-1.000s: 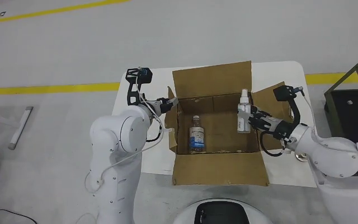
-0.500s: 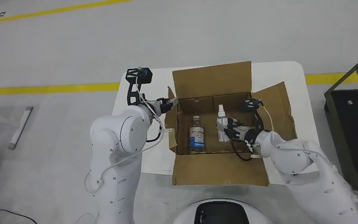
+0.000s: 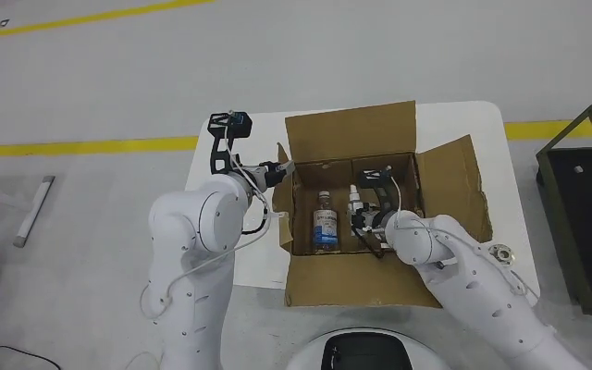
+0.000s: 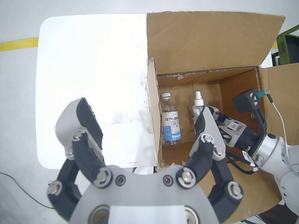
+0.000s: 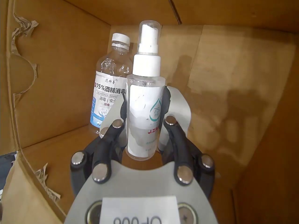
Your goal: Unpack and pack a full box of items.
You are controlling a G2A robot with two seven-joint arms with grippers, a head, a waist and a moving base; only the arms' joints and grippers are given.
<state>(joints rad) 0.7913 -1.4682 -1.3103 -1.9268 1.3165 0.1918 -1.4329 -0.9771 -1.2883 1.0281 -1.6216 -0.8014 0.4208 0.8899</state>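
An open cardboard box [image 3: 370, 139] stands on the white table [image 3: 462, 120]. Inside it, a clear bottle with a white cap [image 3: 324, 222] lies by the left wall. My right gripper [image 5: 144, 108] is down in the box, shut on a white-capped spray bottle [image 5: 144, 99] held flat beside the clear bottle [image 5: 109, 89]. From above, the spray bottle [image 3: 355, 211] is just right of the clear one. My left gripper [image 4: 144, 115] hangs open and holds nothing, over the table by the box's left wall [image 4: 153, 108].
The box flaps stand open at the back and right; its left wall edge is torn. A small metallic ring [image 3: 500, 252] lies on the table right of the box. A dark green crate [image 3: 564, 185] stands past the table's right edge.
My right arm carried the spray bottle from the box's right edge down into the box and leftward, up to the clear bottle. The left arm kept still.
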